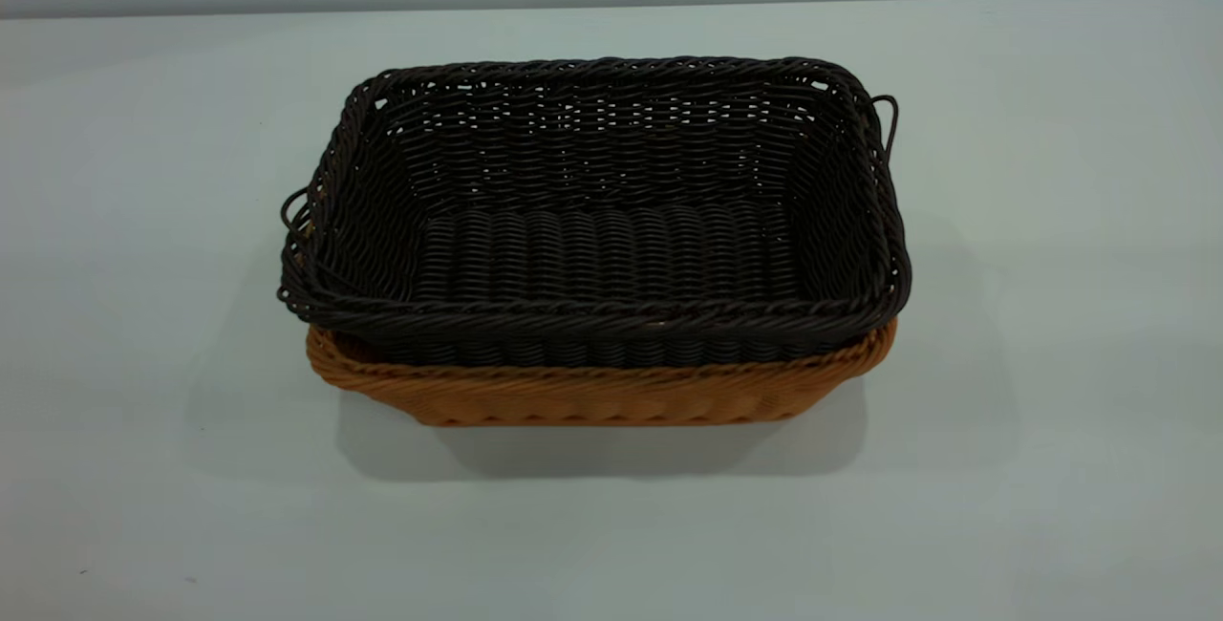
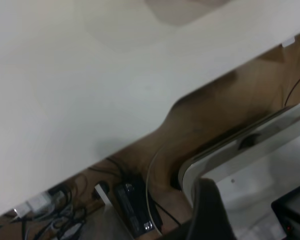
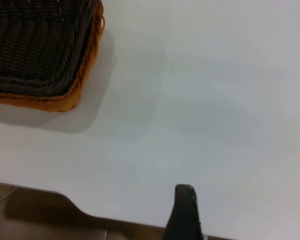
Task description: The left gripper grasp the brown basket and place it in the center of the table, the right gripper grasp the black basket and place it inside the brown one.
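Note:
The black basket (image 1: 602, 210) sits nested inside the brown basket (image 1: 592, 396) at the middle of the table (image 1: 1051, 267). Only the brown basket's front wall and rim show below the black rim. Neither gripper appears in the exterior view. My right gripper (image 3: 185, 215) shows only as a dark tip at the table's near edge, well away from the corner of the two baskets (image 3: 65, 97), and holds nothing. My left gripper (image 2: 208, 212) shows only as a dark shape off the table, above the floor and a white unit, far from the baskets.
In the left wrist view the table edge (image 2: 155, 125) runs diagonally, with brown floor, cables and a power strip (image 2: 132, 207) below it, and a white unit (image 2: 255, 165). The table surface around the baskets is bare.

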{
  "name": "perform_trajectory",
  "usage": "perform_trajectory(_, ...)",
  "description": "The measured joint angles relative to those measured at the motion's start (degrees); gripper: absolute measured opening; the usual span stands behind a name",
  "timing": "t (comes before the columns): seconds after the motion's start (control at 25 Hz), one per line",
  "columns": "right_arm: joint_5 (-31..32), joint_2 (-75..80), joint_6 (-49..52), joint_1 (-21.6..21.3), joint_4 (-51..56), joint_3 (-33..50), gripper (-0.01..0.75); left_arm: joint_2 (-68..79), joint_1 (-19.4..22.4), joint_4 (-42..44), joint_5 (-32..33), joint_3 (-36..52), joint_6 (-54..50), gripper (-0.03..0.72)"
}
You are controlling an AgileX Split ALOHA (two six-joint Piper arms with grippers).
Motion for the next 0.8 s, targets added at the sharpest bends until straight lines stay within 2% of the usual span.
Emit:
perform_trajectory(0.2,0.0,0.0,-0.1,0.0,0.1,0.0,0.530,-5.9,0.0,2.3,-3.3,7.5,-0.1,0.442)
perform_trajectory(0.64,-0.2,-0.5,-0.1,-0.3,0.2,0.0,0.530,-15.9,0.0,4.1,-3.9,8.4,-1.3,0.442)
perform_trajectory(0.8,-0.2,-3.3,-0.1,-7.1,0.4,0.0,0.530,-18.4,0.0,4.1,-3.9,8.4,-1.3,0.442)
